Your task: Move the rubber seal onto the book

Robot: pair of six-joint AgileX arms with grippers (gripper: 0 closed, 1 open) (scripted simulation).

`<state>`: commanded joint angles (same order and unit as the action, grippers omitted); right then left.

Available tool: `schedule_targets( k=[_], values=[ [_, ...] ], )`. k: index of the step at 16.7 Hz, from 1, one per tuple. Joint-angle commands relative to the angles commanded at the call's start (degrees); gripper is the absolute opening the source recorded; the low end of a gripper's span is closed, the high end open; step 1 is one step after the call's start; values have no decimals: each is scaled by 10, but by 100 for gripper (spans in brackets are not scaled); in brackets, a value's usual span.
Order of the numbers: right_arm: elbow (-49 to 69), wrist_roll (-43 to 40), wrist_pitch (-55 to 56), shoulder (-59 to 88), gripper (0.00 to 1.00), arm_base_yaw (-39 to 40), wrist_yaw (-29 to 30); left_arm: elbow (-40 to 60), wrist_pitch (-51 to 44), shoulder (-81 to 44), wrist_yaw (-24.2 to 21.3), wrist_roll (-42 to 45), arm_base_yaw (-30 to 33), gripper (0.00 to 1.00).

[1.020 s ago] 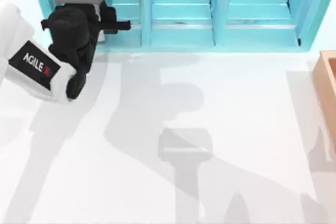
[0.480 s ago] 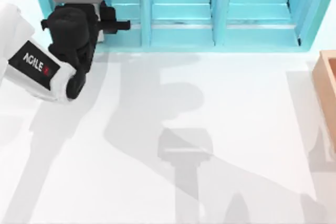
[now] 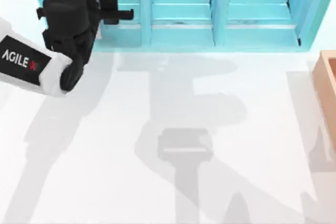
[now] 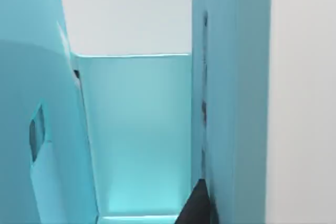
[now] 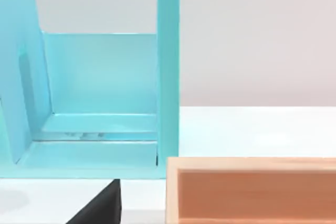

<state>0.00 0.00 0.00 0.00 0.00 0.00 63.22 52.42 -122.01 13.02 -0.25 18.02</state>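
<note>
White table [image 3: 210, 129] lies open — shelf unit [image 3: 220, 9] walls the back, wooden box [image 3: 326, 85] crowds its right edge.

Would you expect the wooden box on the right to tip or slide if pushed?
Probably slide rather than tip: the box looks low and wide. Its thick walls suggest it is stiff and fairly heavy.

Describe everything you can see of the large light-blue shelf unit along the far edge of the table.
The light-blue compartmented shelf unit looks like smooth, glossy painted board. It stands upright along the top view's far edge, split by vertical dividers into open bays, each with a raised step at the back of its floor. The right wrist view shows its end bay, which holds nothing, beside a wooden box. My left arm's gripper is at the leftmost bay; that bay's inner walls appear in the left wrist view.
</note>
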Motion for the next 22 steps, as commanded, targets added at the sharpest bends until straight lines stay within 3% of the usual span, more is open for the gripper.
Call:
schedule_targets(
  k=[11, 15, 22],
  values=[
    [0, 0, 0, 0, 100, 0, 0, -191, -273, 479, 86, -7, 73, 0],
    [0, 0, 0, 0, 100, 0, 0, -214, -308, 530, 98, -9, 84, 0],
    [0, 0, 0, 0, 100, 0, 0, -205, -308, 515, 106, -25, 91, 0]
  ],
)
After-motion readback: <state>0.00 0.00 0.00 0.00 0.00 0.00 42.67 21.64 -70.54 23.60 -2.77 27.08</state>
